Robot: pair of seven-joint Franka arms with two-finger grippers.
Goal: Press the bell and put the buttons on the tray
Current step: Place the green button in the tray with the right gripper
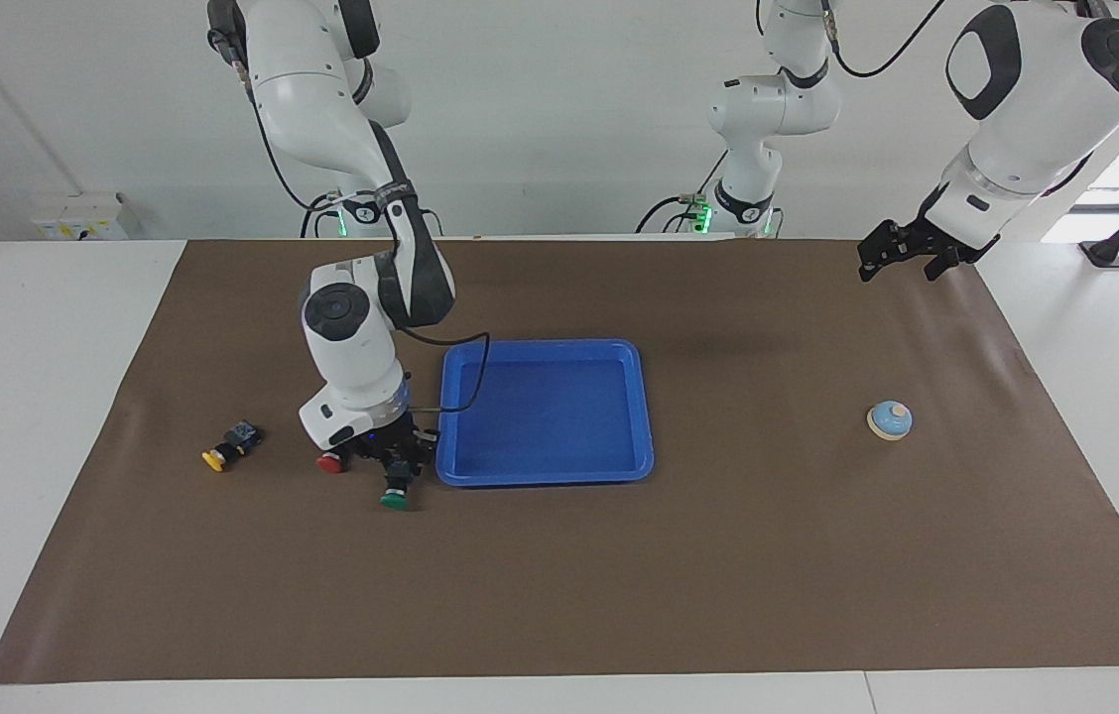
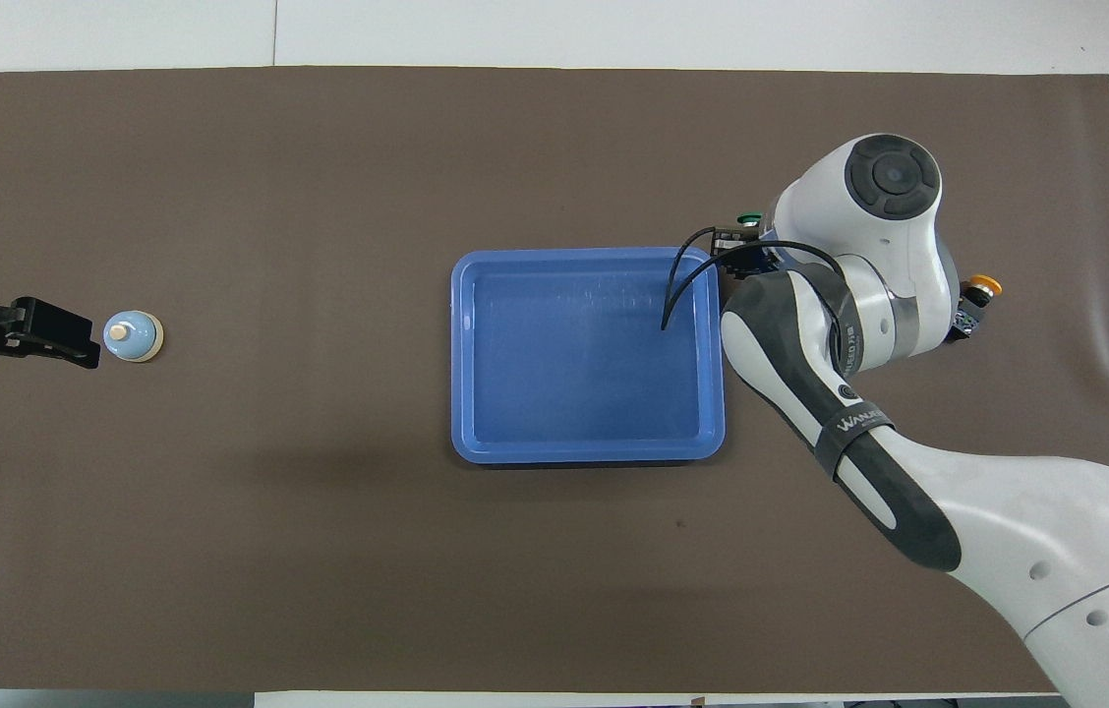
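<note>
Brown mat (image 1: 559, 575) covers a white table (image 1: 34, 397) beneath white walls.

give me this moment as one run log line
right gripper: shut on green button, beside tray | left gripper: open, waiting, raised | red button, yellow button: on table | bell: untouched

i'm working in a robotics lab. white arms (image 1: 361, 327) stand at a white table (image 1: 44, 416) with a brown mat (image 1: 718, 555). bare white walls.
</note>
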